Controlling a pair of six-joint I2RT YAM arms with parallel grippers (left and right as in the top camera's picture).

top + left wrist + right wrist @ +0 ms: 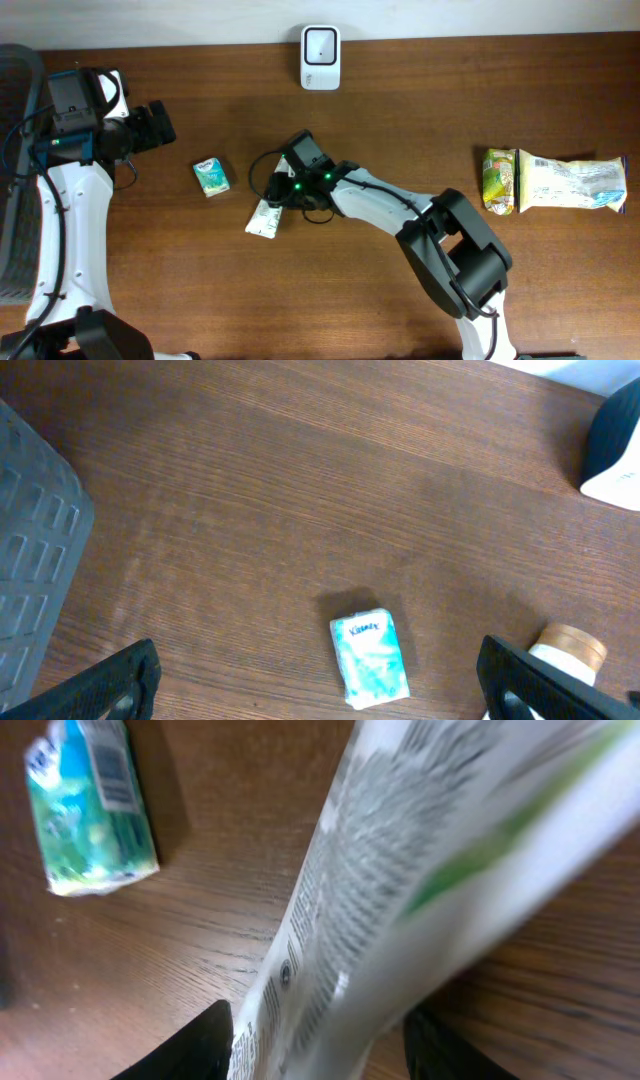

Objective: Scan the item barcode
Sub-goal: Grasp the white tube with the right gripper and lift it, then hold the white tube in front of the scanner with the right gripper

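Note:
A white tube with green print (264, 219) lies on the wooden table left of centre. In the right wrist view the white tube (400, 870) runs blurred between the fingers. My right gripper (281, 194) (318, 1045) reaches over it, with both fingers pressed against its sides. The white scanner (320, 57) stands at the far edge. My left gripper (152, 124) (318, 685) hangs open at the left above bare wood, holding nothing. Small dark print shows on the tube; I cannot make out a barcode.
A teal tissue pack (210, 177) (370, 661) (88, 810) lies left of the tube. Two snack bags (555, 182) sit at the right edge. A grey crate (35, 580) stands beside the table's left end.

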